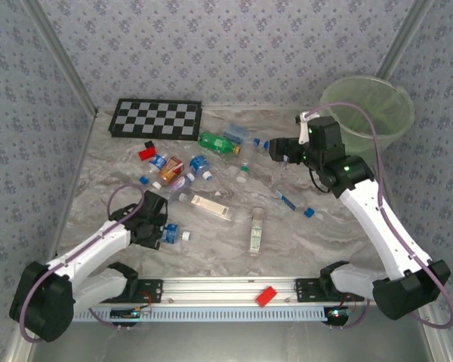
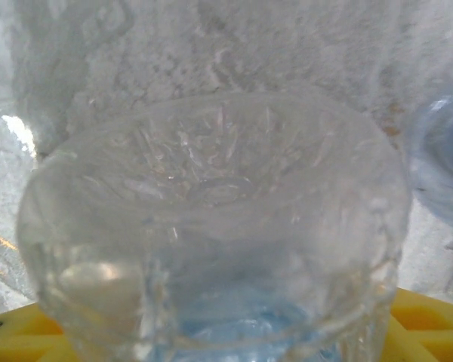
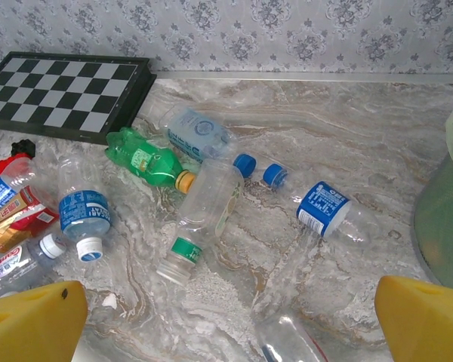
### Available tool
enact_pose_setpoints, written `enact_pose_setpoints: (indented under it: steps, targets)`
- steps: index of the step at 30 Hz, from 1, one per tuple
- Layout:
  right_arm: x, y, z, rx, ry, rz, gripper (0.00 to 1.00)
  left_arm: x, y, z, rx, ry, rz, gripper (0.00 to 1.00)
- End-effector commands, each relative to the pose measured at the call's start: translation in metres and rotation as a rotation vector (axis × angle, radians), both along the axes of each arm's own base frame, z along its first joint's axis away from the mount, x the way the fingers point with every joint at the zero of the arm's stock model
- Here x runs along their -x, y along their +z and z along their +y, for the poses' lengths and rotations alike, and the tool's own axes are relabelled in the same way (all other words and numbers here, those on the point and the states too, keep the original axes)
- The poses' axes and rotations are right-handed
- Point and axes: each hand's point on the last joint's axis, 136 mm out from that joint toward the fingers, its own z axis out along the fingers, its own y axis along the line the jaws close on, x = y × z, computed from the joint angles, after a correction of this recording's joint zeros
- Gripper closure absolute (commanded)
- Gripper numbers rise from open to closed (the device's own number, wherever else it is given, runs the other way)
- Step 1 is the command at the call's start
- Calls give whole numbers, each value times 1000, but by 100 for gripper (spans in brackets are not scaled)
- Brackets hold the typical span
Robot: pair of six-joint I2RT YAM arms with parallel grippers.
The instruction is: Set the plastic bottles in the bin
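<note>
Marbled tabletop (image 1: 340,234) holds the plastic bottles (image 3: 147,158) strewn left of the bin (image 1: 381,113), so the left gripper (image 1: 164,234) straddles a clear bottle (image 2: 211,226), whether clamped I cannot tell, while the right gripper (image 3: 226,320) hovers wide open, empty, beside the bin.

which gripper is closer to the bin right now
Right. The right gripper hovers just left of the bin; the left gripper is at the near left, far across from it.
</note>
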Motion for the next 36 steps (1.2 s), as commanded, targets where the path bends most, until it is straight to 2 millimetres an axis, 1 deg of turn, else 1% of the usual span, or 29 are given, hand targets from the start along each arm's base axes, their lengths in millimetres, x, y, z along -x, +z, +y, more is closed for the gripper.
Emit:
enact_pose_setpoints:
  steps: [1,7,12,16,19,22,23,25,28,32,36]
  targets:
    - [8,-1,-1,-14,-5,7,0,-10,22,7,-31,-23,-84,40]
    - [2,4,8,-48,23,6,0,-27,59,7,-18,-43,-231,42]
    - [-3,15,23,-111,75,-7,1,-46,101,0,-33,-122,-350,41]
    - [-5,23,49,-207,188,-7,1,-67,140,-13,-33,-200,-463,41]
    - [-1,29,71,-290,301,5,0,-88,170,-30,-9,-260,-555,42]
    - [7,37,95,-383,421,23,0,-108,197,-48,17,-314,-623,42]
    - [11,38,104,-399,456,30,3,-115,205,-54,26,-329,-642,42]
    - [20,37,121,-409,525,43,6,-128,218,-66,46,-359,-674,41]
    - [38,31,148,-407,629,74,12,-144,235,-81,56,-409,-707,42]
    - [57,17,179,-404,730,134,23,-154,251,-96,77,-443,-741,42]
    - [72,5,202,-369,796,165,33,-153,257,-104,97,-456,-758,42]
